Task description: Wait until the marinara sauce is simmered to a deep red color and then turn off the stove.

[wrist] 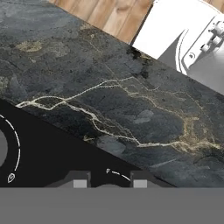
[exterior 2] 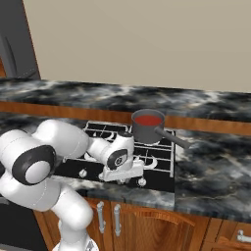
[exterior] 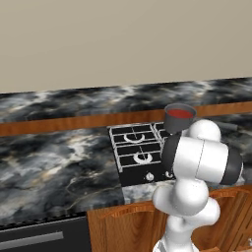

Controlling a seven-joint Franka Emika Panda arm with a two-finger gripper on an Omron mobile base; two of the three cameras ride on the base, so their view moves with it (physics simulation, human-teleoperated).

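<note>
Under pincer (exterior 2: 121, 179): stove (exterior 2: 93, 169) front knob row. Fingers part-spread, whether gripping knob unclear. Beyond it, marinara sauce (exterior 2: 147, 120) deep red. Advice: centre knob between fingers, clamp, rotate off.

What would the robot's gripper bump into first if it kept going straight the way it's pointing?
Most likely the stove: the gripper points down at the front strip, and the hand view has the black front panel with dial markings between the fingertips. Depth is unclear, so the panel probably comes first.
</note>
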